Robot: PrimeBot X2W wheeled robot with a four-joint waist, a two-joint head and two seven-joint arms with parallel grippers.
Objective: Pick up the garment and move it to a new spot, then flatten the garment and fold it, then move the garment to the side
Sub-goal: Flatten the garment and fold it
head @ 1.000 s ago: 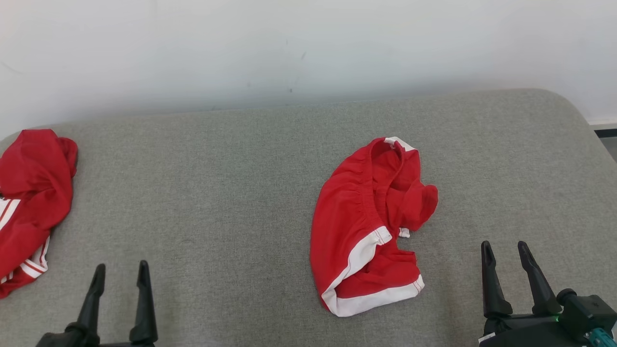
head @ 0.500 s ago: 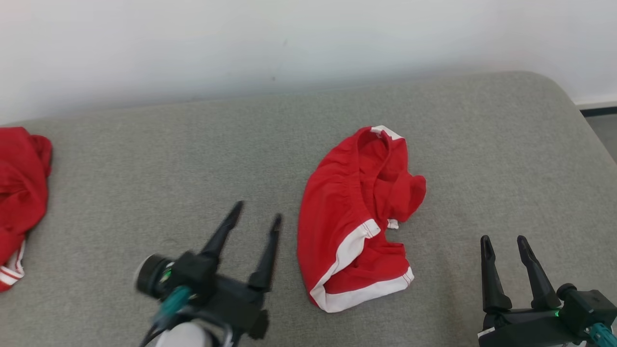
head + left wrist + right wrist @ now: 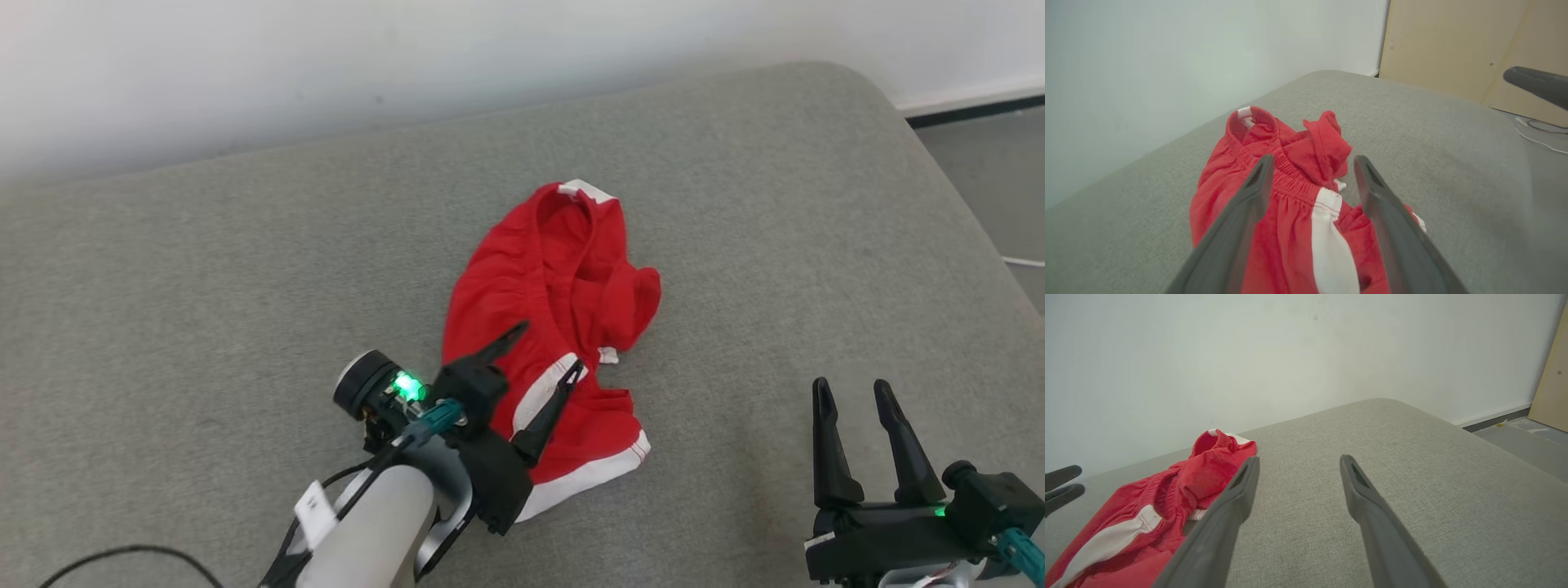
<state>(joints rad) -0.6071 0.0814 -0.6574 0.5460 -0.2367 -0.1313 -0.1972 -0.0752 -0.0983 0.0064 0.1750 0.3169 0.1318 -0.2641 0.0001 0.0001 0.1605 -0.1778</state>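
My left claw (image 3: 551,348) hangs spread over the shorts (image 3: 555,269): soft, light, limp; I'd pinch the bunched waistband (image 3: 1294,183).

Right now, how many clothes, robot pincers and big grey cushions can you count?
Red garment: 1
Pincers, left pincer and right pincer: 2
Grey cushion: 1
Total: 4
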